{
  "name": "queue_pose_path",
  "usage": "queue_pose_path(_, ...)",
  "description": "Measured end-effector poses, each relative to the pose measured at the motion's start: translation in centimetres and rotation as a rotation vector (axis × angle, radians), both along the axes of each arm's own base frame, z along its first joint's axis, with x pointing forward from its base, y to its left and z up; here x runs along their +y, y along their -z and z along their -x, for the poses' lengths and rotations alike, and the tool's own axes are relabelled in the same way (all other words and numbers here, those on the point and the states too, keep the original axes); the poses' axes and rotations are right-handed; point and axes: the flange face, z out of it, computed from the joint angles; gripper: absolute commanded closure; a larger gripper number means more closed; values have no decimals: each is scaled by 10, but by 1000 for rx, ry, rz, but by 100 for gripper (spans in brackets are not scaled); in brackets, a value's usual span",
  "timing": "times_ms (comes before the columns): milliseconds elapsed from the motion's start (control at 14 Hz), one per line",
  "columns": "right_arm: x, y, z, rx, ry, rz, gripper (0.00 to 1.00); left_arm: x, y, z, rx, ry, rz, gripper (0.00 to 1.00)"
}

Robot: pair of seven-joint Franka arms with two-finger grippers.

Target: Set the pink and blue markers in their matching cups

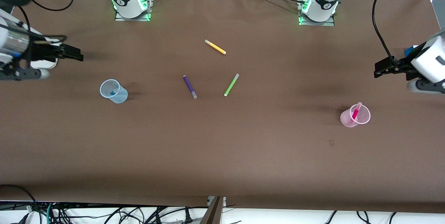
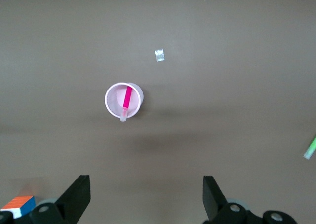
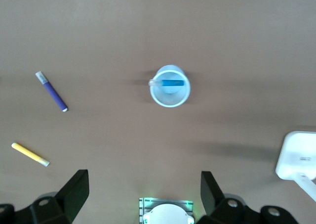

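Observation:
The pink marker (image 1: 356, 112) stands tilted inside the pale pink cup (image 1: 348, 121) toward the left arm's end of the table; the left wrist view also shows this marker (image 2: 127, 98) in the cup (image 2: 113, 101). The blue marker (image 1: 113, 93) lies inside the pale blue cup (image 1: 120, 97) toward the right arm's end; the right wrist view shows it (image 3: 172, 83) in the cup (image 3: 170, 100). My left gripper (image 1: 378, 69) (image 2: 146, 184) is open and empty, up over bare table at its end. My right gripper (image 1: 78, 55) (image 3: 143, 182) is open and empty, up over bare table at its end.
A purple marker (image 1: 189, 86), a lime-green marker (image 1: 231, 85) and a yellow marker (image 1: 215, 47) lie loose mid-table between the cups. A small scrap (image 1: 331, 143) lies on the table nearer the front camera than the pink cup. The arm bases (image 1: 130, 6) (image 1: 318, 10) stand along the table's edge.

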Motion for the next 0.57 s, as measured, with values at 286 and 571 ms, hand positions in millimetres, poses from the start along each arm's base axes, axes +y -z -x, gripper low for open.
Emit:
queue_pose_path(286,-16,-47,30,-84,17,34,0,-1,5,36,-9,-15,-5,0)
queue_pose_path(571,-15,-41,33,-56,21,41,0,-9,14,37,8,-7,-5,0)
